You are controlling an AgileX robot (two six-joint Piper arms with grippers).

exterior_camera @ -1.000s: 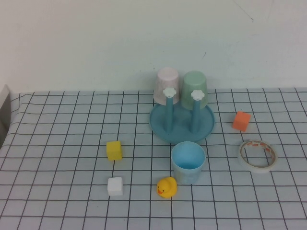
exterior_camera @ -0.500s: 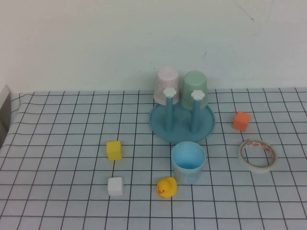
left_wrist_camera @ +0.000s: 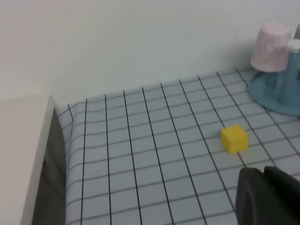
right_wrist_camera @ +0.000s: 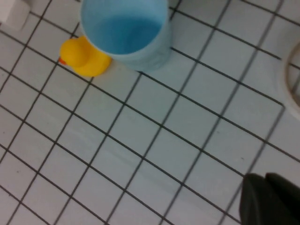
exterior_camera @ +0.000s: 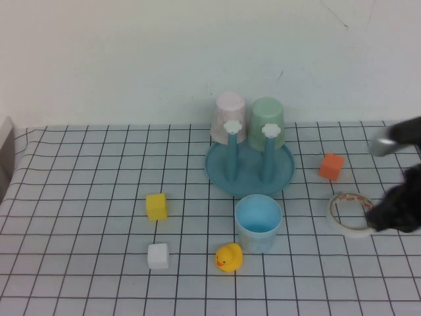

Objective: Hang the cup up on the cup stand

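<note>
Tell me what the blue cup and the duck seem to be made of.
The cup looks like matte plastic: thin even wall, uniform pale blue, no glare. The duck seems soft rubber or vinyl, judging by its rounded, moulded yellow body; I cannot be sure.

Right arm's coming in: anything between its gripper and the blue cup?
Nothing visible. The right gripper, shut, is at the table's right over the tape roll; only bare tablecloth lies between it and the cup. The duck sits on the cup's far side.
</note>
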